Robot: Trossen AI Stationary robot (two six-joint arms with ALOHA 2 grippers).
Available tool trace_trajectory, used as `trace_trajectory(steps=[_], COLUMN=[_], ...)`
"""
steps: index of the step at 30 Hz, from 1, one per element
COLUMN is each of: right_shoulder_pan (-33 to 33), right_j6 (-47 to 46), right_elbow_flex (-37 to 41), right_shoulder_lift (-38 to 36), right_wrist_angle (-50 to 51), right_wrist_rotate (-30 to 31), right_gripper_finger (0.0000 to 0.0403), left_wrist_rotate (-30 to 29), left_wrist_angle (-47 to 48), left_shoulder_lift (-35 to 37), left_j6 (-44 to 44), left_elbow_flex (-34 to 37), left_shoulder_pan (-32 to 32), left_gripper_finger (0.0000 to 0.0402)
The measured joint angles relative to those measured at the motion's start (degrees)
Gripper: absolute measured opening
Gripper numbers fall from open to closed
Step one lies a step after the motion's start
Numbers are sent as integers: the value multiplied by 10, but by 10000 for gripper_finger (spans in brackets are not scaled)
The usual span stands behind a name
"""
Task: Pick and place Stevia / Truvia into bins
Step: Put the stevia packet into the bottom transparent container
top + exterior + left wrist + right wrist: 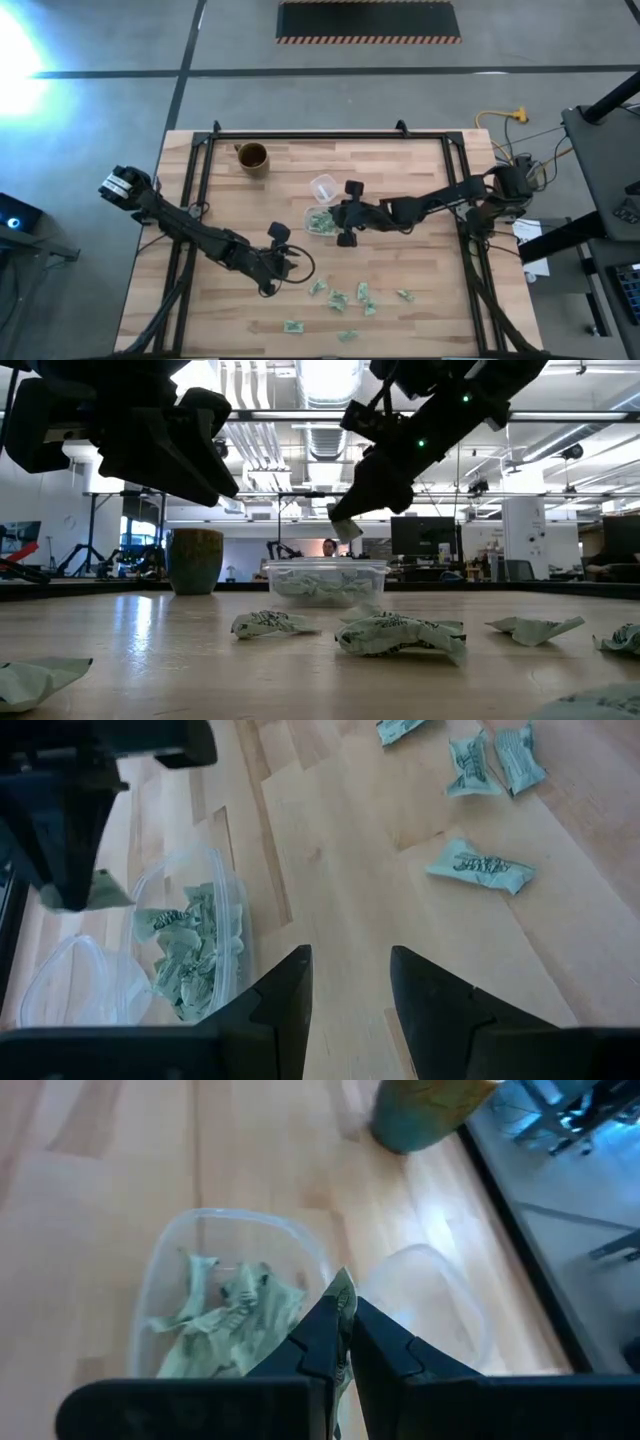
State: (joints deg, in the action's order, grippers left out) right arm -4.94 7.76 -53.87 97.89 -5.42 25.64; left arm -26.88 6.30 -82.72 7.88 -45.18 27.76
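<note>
while a packet [342,1295] is kept pinched between the closed fingers of the right gripper [345,1342] just above the clear bin [320,221], a green heap is already seen inside it. several stevia packets [345,300] are left scattered on the wooden table [420,190] near the front. the left gripper [350,995] is held above bare wood, fingers apart and empty. a brown mug [252,157] and an office room are seen behind.
</note>
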Motion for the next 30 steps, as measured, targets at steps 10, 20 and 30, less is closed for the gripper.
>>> trace_trajectory(steps=[10, 20, 30], right_shoulder_pan=[1, 3, -2], right_j6=[-5, -34, -8], right_elbow_flex=[0, 0, 0], right_shoulder_lift=[4, 4, 2], right_wrist_angle=[-1, -1, 9], right_wrist_rotate=[-19, -22, -22], right_gripper_finger=[18, 72, 167], left_wrist_rotate=[0, 0, 46], left_wrist_angle=[0, 0, -4], left_shoulder_lift=[0, 0, -3], left_j6=[0, 0, -32], left_elbow_flex=[2, 3, 4], left_shoulder_pan=[0, 0, 0], left_gripper_finger=[121, 121, 121])
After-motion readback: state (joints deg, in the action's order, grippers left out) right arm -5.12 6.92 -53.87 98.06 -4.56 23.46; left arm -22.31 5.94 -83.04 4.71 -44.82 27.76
